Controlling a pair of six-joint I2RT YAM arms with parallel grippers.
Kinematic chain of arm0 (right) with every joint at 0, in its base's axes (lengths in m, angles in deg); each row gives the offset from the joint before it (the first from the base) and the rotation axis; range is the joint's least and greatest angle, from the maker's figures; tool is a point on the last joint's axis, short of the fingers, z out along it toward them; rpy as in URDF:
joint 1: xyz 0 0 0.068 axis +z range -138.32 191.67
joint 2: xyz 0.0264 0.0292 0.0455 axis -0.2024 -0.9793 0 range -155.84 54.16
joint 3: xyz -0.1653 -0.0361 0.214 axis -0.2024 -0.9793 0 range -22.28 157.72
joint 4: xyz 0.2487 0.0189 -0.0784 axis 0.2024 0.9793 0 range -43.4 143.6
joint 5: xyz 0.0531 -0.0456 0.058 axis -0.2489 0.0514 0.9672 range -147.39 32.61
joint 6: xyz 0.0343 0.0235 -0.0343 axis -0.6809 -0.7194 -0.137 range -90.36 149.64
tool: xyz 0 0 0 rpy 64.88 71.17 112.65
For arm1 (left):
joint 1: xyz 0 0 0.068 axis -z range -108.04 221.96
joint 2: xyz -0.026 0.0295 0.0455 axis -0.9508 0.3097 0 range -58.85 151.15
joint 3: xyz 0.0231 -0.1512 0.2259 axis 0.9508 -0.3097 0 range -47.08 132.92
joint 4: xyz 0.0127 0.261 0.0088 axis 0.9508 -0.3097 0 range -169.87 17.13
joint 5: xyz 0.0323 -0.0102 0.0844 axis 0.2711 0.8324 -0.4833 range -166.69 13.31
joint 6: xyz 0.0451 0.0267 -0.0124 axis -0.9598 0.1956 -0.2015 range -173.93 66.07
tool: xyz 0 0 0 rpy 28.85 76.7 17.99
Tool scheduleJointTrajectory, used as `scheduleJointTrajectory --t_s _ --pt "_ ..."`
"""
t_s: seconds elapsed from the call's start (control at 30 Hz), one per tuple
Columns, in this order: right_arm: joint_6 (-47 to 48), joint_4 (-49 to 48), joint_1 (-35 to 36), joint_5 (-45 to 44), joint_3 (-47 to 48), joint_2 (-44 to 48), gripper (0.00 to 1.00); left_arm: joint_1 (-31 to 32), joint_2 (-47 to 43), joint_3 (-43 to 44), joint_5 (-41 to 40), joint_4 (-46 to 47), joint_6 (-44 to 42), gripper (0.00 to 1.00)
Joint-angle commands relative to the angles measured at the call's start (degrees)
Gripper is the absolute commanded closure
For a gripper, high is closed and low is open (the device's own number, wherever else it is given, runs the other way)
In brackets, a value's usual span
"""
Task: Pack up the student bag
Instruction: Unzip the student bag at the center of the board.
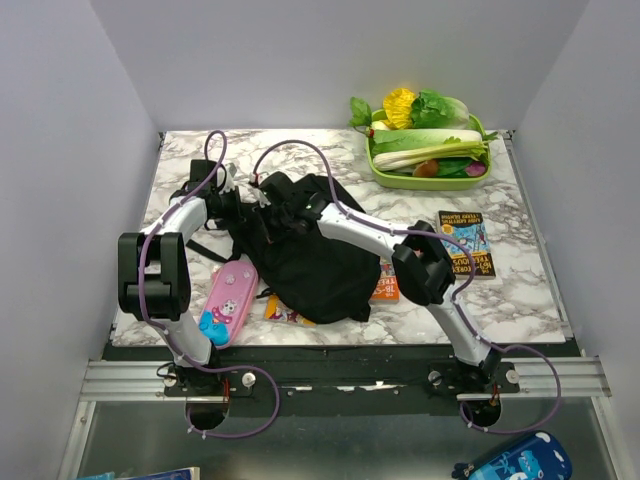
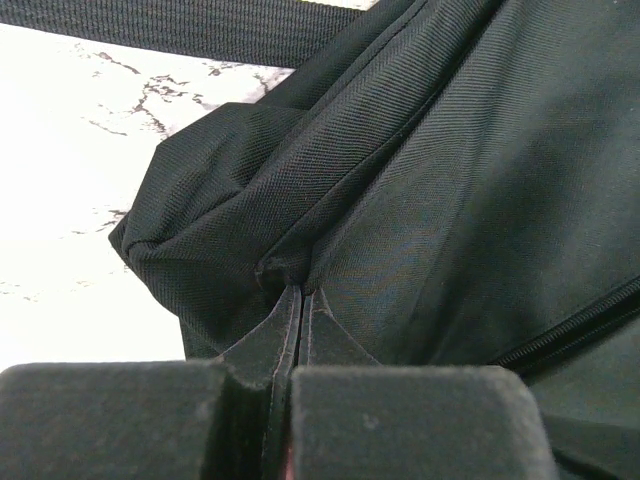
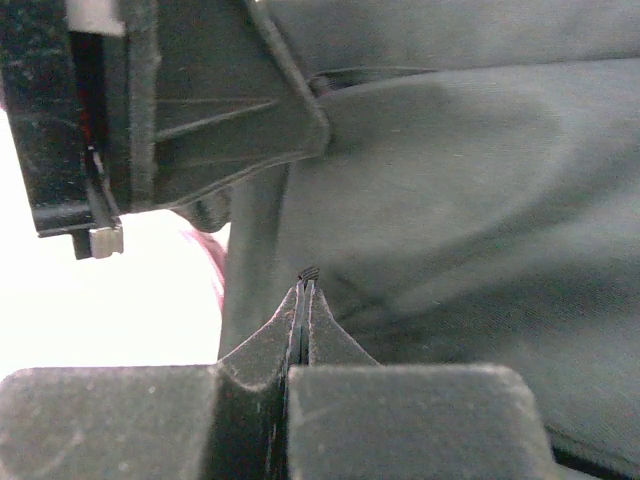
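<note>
Marble table point(image 1: 530, 290): black student bag point(image 1: 310, 260) centre, pink pencil case point(image 1: 230, 302) left, book point(image 1: 466, 243) right, green tray point(image 1: 430, 184) rear.

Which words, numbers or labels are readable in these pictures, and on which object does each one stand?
No text can be quoted with certainty.
black book: yellow title lettering on the cover, too small and blurred to read.
orange book: print blurred, mostly hidden by the student bag.
pink pencil case: cartoon picture, no readable words.
Both wrist views: plain black fabric, no label in view.
</note>
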Motion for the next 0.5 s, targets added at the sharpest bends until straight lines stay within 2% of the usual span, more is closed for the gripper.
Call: scheduleJointTrajectory --t_s 0.0,0.17,0.23,0.27,0.3,0.37,0.4,0.43,0.47 --pt "-1.54 -2.38 2.58 9.78 4.17 -3.69 0.99 1.59 -1.88 0.49 6.21 0.52 3.04 1.00" --pt "1.01 -3.53 2.66 10.85 1.29 -1.24 0.99 1.68 -1.09 0.31 6.04 0.70 3.13 1.00" --pt "2.33 -3.53 2.58 10.23 -0.30 0.94 0.94 1.68 -0.92 0.58 5.16 0.35 2.60 1.00" --pt "2.77 -3.62 2.40 9.36 -1.09 1.74 0.89 1.68 -1.09 0.75 4.89 0.17 2.42 1.00" --pt "3.38 -3.70 2.32 8.91 -3.01 2.62 0.76 1.68 -1.18 0.93 4.72 0.08 2.16 1.00" --pt "3.56 -3.97 1.53 7.69 -4.61 4.90 0.62 1.59 -1.53 1.28 3.58 -0.27 1.63 1.00" --pt "3.21 -3.88 1.09 6.90 -6.96 5.79 0.47 1.59 -1.62 1.45 3.14 -0.53 1.37 1.00" --pt "2.95 -4.14 0.47 6.28 -8.29 6.66 0.40 1.59 -1.79 1.98 2.70 -1.06 1.19 1.00" --pt "2.69 -4.49 -0.75 4.79 -10.05 9.02 0.37 1.59 -2.06 2.24 1.91 -1.32 0.84 1.00"
